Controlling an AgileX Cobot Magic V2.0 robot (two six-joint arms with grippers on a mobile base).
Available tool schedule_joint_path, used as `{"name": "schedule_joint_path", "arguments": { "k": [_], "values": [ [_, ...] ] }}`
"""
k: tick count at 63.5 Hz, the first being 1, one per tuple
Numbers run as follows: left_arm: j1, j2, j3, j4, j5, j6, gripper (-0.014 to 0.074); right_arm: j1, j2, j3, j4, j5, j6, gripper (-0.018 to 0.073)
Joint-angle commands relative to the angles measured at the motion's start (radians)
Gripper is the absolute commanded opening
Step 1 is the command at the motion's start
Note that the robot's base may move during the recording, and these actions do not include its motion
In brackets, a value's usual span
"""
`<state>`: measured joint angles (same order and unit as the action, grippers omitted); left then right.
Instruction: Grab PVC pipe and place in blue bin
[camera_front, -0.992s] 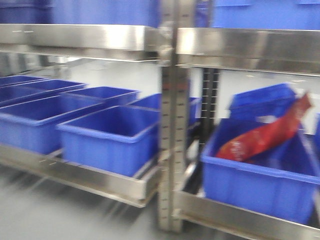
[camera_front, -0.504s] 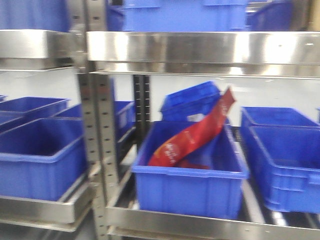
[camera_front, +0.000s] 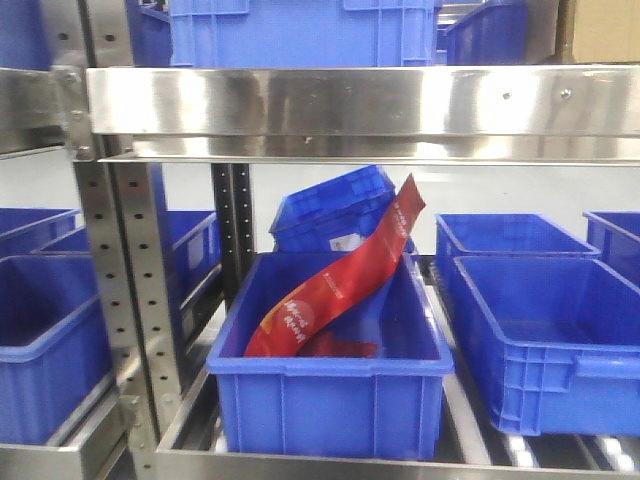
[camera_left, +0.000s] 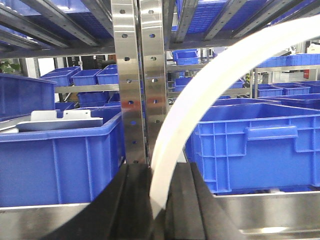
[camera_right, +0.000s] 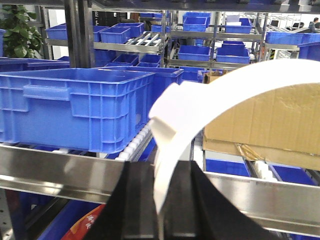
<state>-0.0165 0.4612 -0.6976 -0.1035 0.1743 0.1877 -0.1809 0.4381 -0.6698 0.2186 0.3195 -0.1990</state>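
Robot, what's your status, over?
Left end effector shut, empty. Right end effector holds nothing. Red packet occupies centre blue bin.

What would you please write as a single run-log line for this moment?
left end effector: shut, empty | right end effector: shut, empty | front: blue bin holding red packet

Pouch in middle bin, tilted bin behind, further bin right, post left (shelf rail above)
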Motion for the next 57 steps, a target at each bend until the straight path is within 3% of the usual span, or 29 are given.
{"name": "schedule_joint_path", "arguments": {
  "k": [1, 57],
  "values": [
    [-0.005, 0.001, -0.003, -0.006, -0.031, -0.003, -0.0111, 0.003, -0.006, -0.005, 0.001, -0.027, -0.005, -0.0162],
    [-0.005, 0.001, -0.003, -0.006, -0.031, -0.003, -0.0111, 0.003, -0.006, -0.005, 0.001, -0.027, -0.005, -0.0162]
  ]
}}
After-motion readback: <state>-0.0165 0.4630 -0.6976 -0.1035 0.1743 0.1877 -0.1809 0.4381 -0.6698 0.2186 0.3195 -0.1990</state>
